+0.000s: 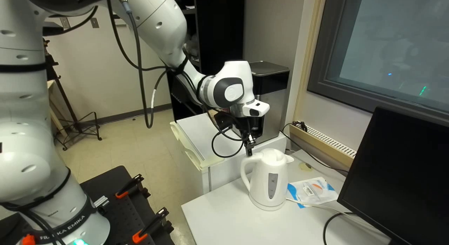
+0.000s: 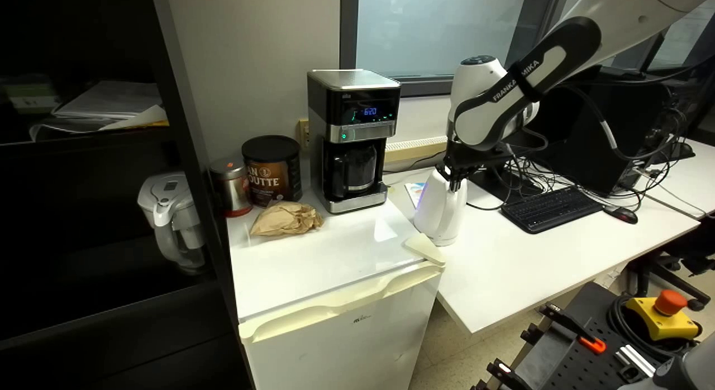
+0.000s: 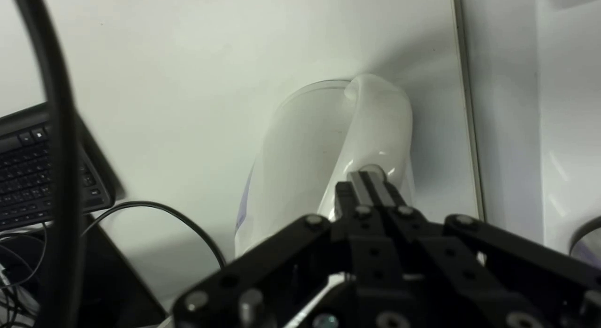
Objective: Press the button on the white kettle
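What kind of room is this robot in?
Probably an office or lab with a coffee corner. A coffee machine stands on what looks like a small fridge, and a computer keyboard lies on the white desk beside it.

in an exterior view, a dark-framed window point(image 1: 393, 48) is showing dull blue-grey at two o'clock, a pale wall point(image 1: 115, 62) is rising at ten o'clock above a yellowish floor point(image 1: 143, 132), and a white desk point(image 1: 224, 218) is spreading at six o'clock. in an exterior view, black shelving point(image 2: 100, 239) is standing at nine o'clock; a white fridge point(image 2: 335, 267) is catching a patch of light point(image 2: 384, 232) at six o'clock.
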